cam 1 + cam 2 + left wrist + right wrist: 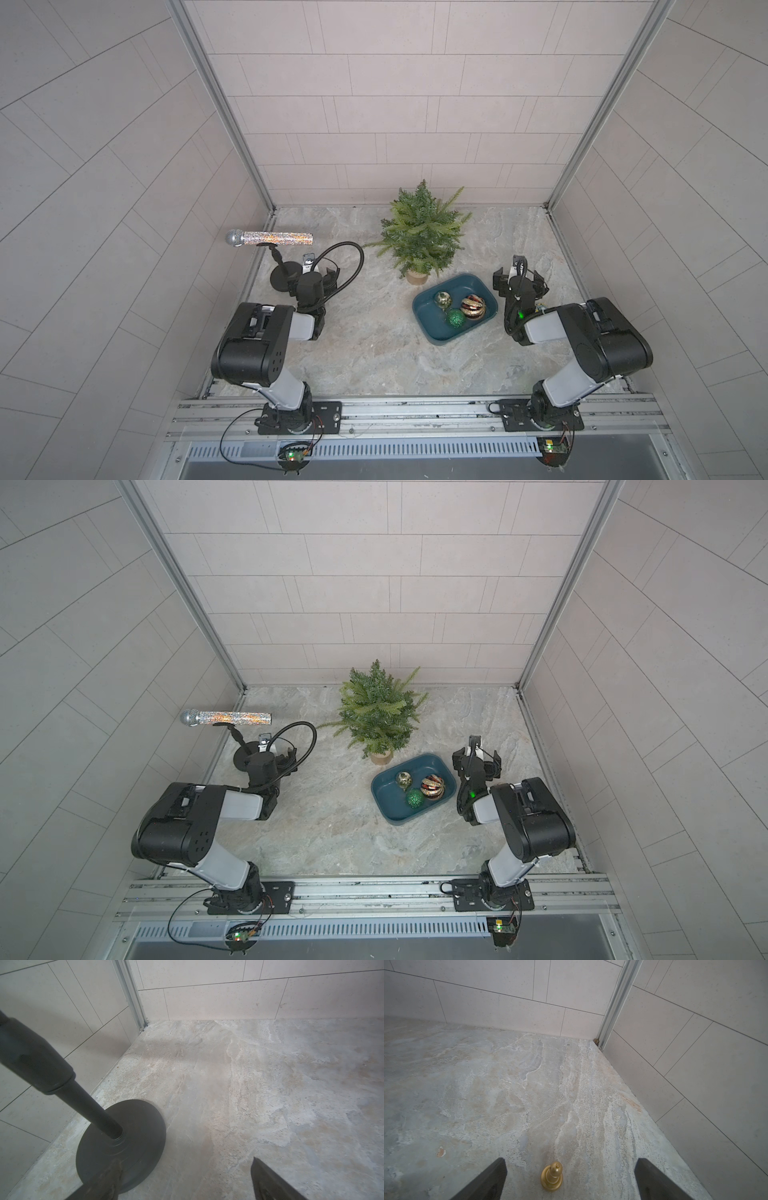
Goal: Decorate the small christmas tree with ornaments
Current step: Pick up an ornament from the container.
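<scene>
— Jaws?
— I see left jaws and right jaws both spread, pinching nothing.
— Ornaments (432, 786)?
— Three in the teal tray (430, 322) beside the right jaws: gold ball (443, 298), green ball (456, 318), striped ball (473, 306).
— Tree?
— One small christmas tree (422, 232), upright on the worktop (365, 345) just beyond, tip up.

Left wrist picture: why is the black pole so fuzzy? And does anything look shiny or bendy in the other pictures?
In the left wrist view the pole is very close to the lens, so it is out of focus, while the floor behind it is sharper; in both top views the striped ball shows small bright glints, and the lines on the walls stay straight near the edges.
</scene>
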